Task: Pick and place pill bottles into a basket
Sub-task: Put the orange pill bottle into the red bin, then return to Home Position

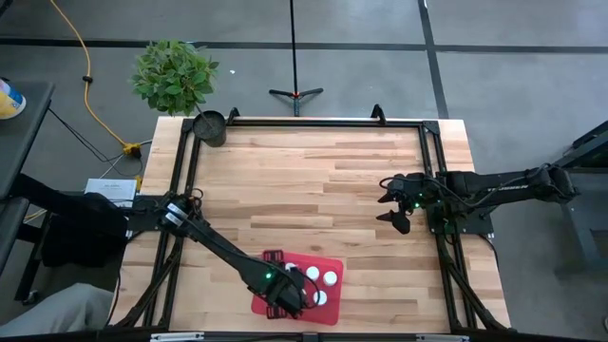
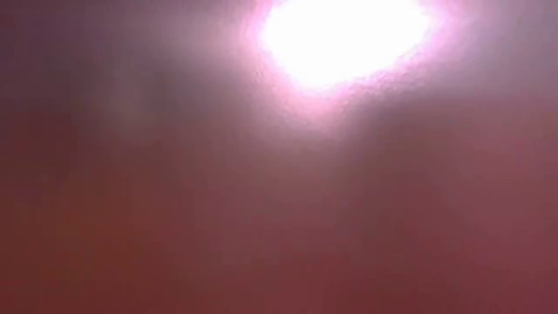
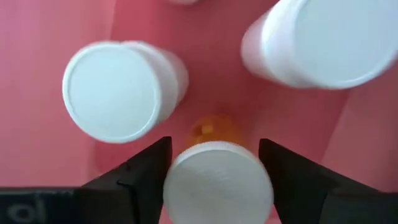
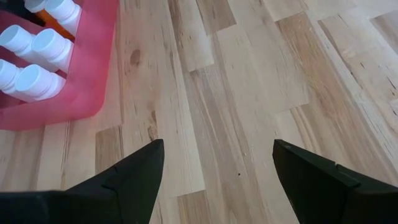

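The red basket (image 1: pixel 334 267) lies near the table's front edge, and also shows in the right wrist view (image 4: pixel 87 74). Several pill bottles with white caps (image 1: pixel 330 278) stand inside it (image 4: pixel 37 56). My left gripper (image 1: pixel 293 294) reaches down into the basket and is part open around one pill bottle (image 3: pixel 217 183). Two more bottles (image 3: pixel 118 90) (image 3: pixel 317 40) stand just beyond it on the basket's floor (image 3: pixel 37 93). My right gripper (image 1: pixel 394 209) is open and empty above bare wood at the table's right (image 4: pixel 217 174). My left gripper has the pill bottle's white cap (image 3: pixel 180 186) between its two fingers, one on each side of the cap. The fingers come from above, pointing down into the basket. The bottle stands about upright, its orange body (image 3: pixel 208 127) showing below the cap. Whether its base rests on the basket's floor, I cannot tell.
A small dark pot (image 1: pixel 211 126) with a green plant (image 1: pixel 174 74) stands at the table's far left corner. Bare wood lies between the basket and my right gripper. The low view shows only a red blur with a bright glare.
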`<state>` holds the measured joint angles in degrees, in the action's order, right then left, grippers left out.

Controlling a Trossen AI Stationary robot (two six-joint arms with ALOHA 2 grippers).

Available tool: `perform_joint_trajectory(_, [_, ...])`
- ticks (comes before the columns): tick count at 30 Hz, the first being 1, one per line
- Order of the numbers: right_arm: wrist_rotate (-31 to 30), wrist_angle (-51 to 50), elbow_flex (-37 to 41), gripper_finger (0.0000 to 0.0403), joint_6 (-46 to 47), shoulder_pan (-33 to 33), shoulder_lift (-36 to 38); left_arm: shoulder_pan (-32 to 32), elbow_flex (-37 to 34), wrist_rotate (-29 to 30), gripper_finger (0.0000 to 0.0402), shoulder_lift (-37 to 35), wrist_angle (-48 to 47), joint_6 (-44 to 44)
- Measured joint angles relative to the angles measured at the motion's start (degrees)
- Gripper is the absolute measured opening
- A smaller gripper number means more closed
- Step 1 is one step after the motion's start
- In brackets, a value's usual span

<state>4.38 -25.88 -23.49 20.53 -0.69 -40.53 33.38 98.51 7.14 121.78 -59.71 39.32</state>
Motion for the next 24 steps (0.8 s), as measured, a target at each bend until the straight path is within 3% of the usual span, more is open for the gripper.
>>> perform_joint_trajectory(5, [0.0, 0.0, 0.0, 0.0291, 0.0, 0.0, 0.0, 0.0, 2.4, -0.3, 0.0290, 0.0, -0.6, -0.8])
perform_joint_trajectory(15, [0.1, 0.0, 0.0, 0.0291, 0.0, 0.0, 0.0, 0.0, 10.6, 0.0, 0.0278, 0.0, -7.1, -3.1])
perform_joint_trajectory(24, [0.4, 0.0, 0.0, 0.0291, 0.0, 0.0, 0.0, 0.0, 24.0, 10.5, 0.0275, -0.1, -20.2, -5.0])
